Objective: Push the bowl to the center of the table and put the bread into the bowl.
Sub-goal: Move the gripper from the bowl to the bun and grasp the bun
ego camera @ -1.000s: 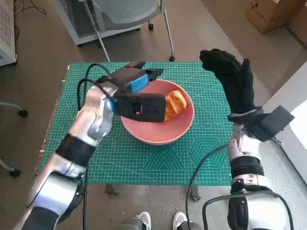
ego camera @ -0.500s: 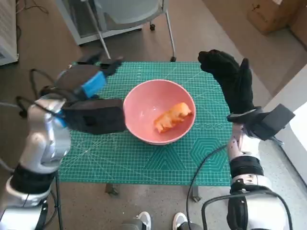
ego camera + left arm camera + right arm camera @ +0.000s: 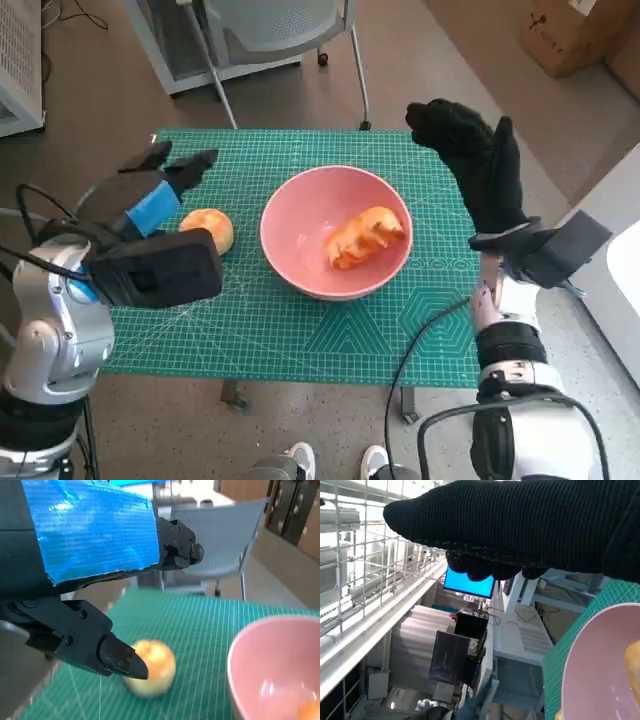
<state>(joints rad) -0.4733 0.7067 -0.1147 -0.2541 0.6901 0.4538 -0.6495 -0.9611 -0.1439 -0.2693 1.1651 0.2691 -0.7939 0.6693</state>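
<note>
A green cutting mat (image 3: 300, 340) covers the desk. A grey chair (image 3: 265, 20) stands beyond the fingers. A cardboard box (image 3: 570, 35) sits on the floor.

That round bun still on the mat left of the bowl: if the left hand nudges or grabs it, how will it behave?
The round bun looks domed and smooth, so a sideways nudge may roll it across the green mat instead of sliding it. It seems soft and light, so a firm squeeze would likely dent it. The left robot hand hovers open beside it; closing from above looks safer than pushing.
</note>
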